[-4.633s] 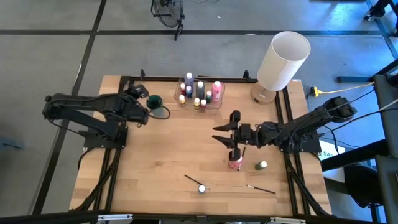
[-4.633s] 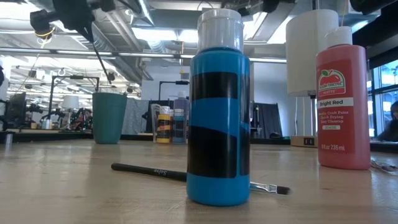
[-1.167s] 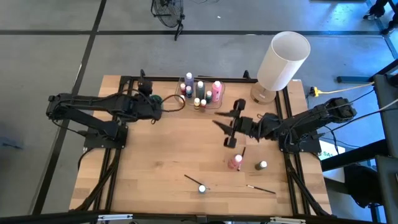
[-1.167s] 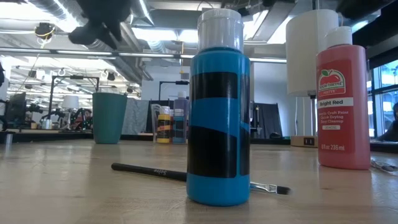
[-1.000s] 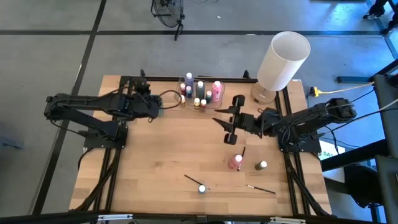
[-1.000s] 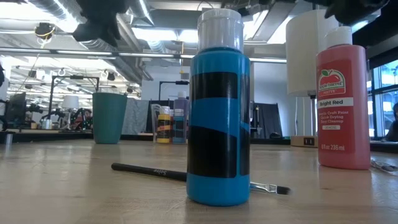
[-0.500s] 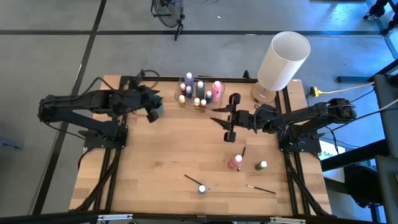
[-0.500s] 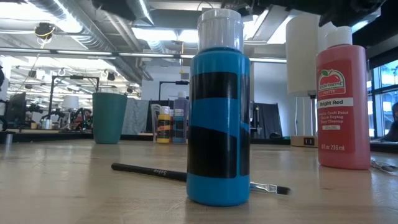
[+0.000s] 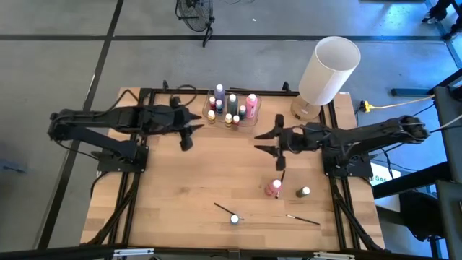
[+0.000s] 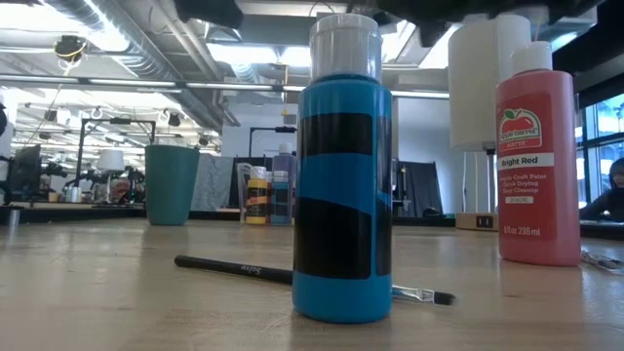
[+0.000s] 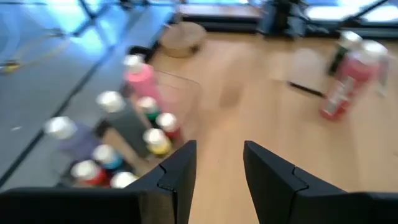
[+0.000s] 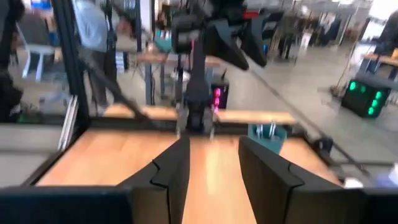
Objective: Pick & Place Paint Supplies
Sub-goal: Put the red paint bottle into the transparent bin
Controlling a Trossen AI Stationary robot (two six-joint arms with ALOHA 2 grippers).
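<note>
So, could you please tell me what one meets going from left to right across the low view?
Teal cup → yellow bottle → blue paint bottle → red paint bottle.

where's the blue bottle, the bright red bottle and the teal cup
blue bottle (image 10: 342,195), low view, on its label.
bright red bottle (image 10: 537,210), low view, on its body.
teal cup (image 10: 171,185), low view, standing on the left.

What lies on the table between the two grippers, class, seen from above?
Only bare wood. In the high view, the stretch between the left gripper and the right gripper holds nothing; the clear container of bottles stands farther back.
</note>
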